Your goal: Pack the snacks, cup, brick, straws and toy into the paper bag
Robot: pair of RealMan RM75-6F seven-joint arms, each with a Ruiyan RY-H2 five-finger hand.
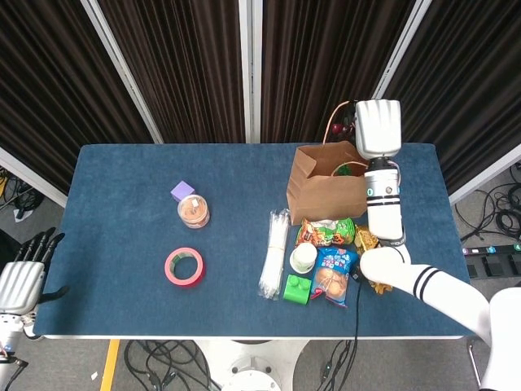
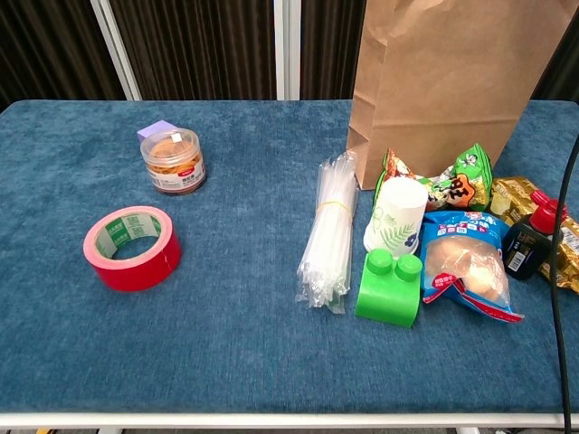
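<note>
The brown paper bag (image 1: 326, 191) (image 2: 443, 81) stands open at the table's back right, with something green inside. In front of it lie the straws (image 1: 274, 252) (image 2: 327, 231), paper cup (image 1: 304, 258) (image 2: 395, 217), green brick (image 1: 297, 289) (image 2: 389, 287), green snack (image 1: 326, 232) (image 2: 452, 181), blue snack (image 1: 334, 277) (image 2: 466, 267) and gold snack (image 2: 525, 194). My right hand (image 1: 346, 122) hangs over the bag's back rim by the handle, holding a small red toy (image 1: 340, 128). My left hand (image 1: 20, 281) is off the table's left edge, fingers extended, holding nothing.
A red tape roll (image 1: 184, 267) (image 2: 132, 247), a snack jar (image 1: 194, 211) (image 2: 174, 161) and a purple cube (image 1: 182, 191) sit on the left half. A small dark bottle (image 2: 532, 237) stands by the gold snack. My right arm's black cable (image 2: 565, 271) hangs at the right.
</note>
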